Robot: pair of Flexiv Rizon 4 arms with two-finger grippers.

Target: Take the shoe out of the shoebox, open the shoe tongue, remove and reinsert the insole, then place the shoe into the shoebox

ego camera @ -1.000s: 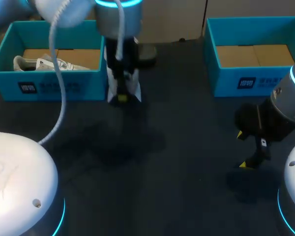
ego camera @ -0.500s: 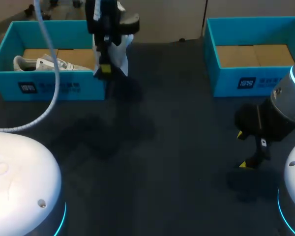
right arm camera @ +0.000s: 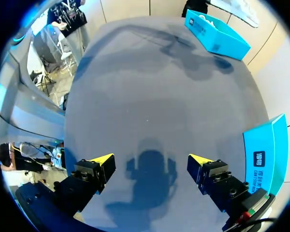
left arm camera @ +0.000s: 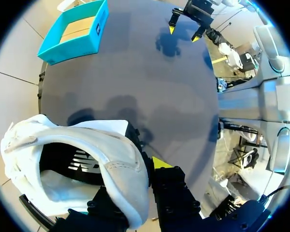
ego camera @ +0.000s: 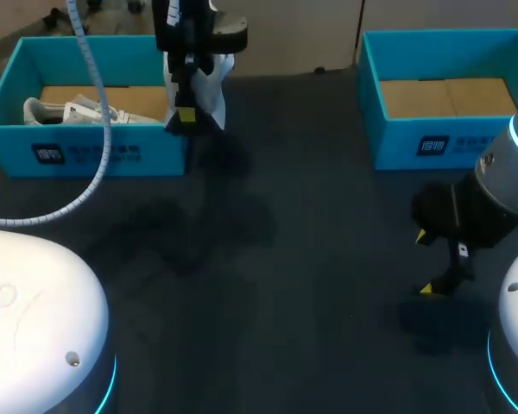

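Head view puts the left gripper [ego camera: 188, 112] at about eleven o'clock on the table [ego camera: 268, 285], clenched on a white shoe [ego camera: 212, 90] held up off the tabletop, just beside the three o'clock end of the left shoebox [ego camera: 86, 151]; whether shoe and box wall touch I cannot tell; a second shoe [ego camera: 69, 110] lies inside that box on its cardboard floor. The right shoebox [ego camera: 432, 147] sits at one o'clock, only brown cardboard showing inside; the right gripper [ego camera: 433, 263] hangs over the table at four o'clock, well apart from both boxes, fingers released and spread with nothing between them.

Left wrist view shows the held shoe close up, its opening facing the camera; the rim of the opening is pinched between the two fingers, one yellow fingertip [left arm camera: 159, 162] showing beside it; the right shoebox lies far ahead across the table.

Right wrist view has both yellow tips wide apart over bare tabletop, the right shoebox just beside them.
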